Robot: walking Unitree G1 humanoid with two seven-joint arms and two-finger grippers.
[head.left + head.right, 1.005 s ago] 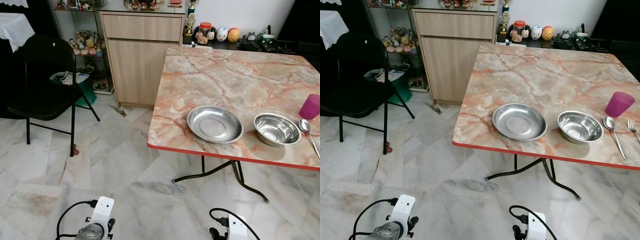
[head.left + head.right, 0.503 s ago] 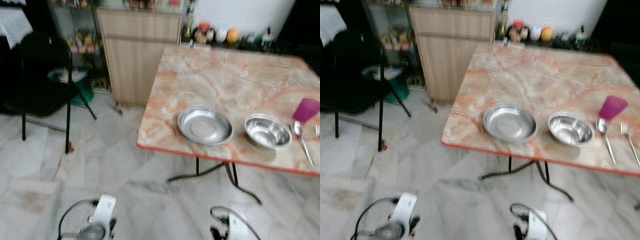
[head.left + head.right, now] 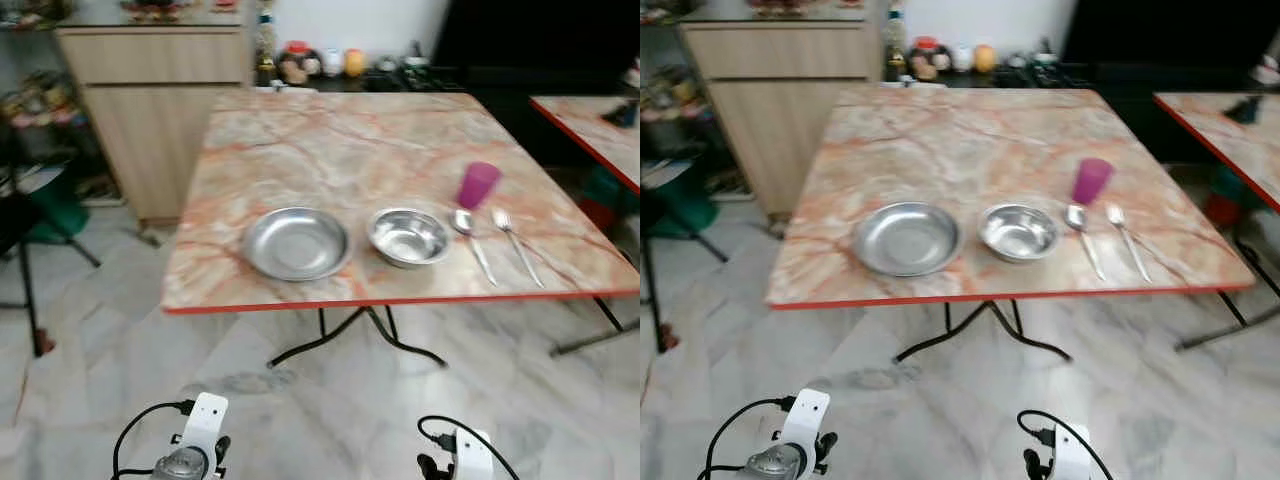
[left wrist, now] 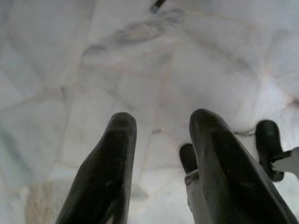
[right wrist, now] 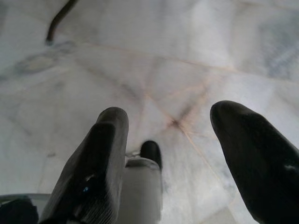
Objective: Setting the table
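A marble-patterned table [image 3: 340,150] with a red edge stands ahead. Near its front edge sit a shallow steel plate [image 3: 297,243], a steel bowl [image 3: 408,236], a spoon [image 3: 472,244] and a fork [image 3: 516,243] in a row. A purple cup [image 3: 478,184] stands just behind the spoon. Both arms hang low over the floor. My left gripper [image 4: 159,135] is open with nothing between its fingers, pointing at the tiles. My right gripper [image 5: 170,126] is also open and holds nothing.
A wooden cabinet [image 3: 150,90] stands at the back left, with small figurines and jars [image 3: 320,62] on a dark shelf behind the table. A second red-edged table [image 3: 590,120] is at the right. A black chair leg [image 3: 25,290] stands at the left. Marble floor tiles [image 3: 330,400] lie before me.
The camera has swung to the right: the table now sits centred, the chair has slid off to the left, and the fork and a second table have come into view. The tableware has not moved.
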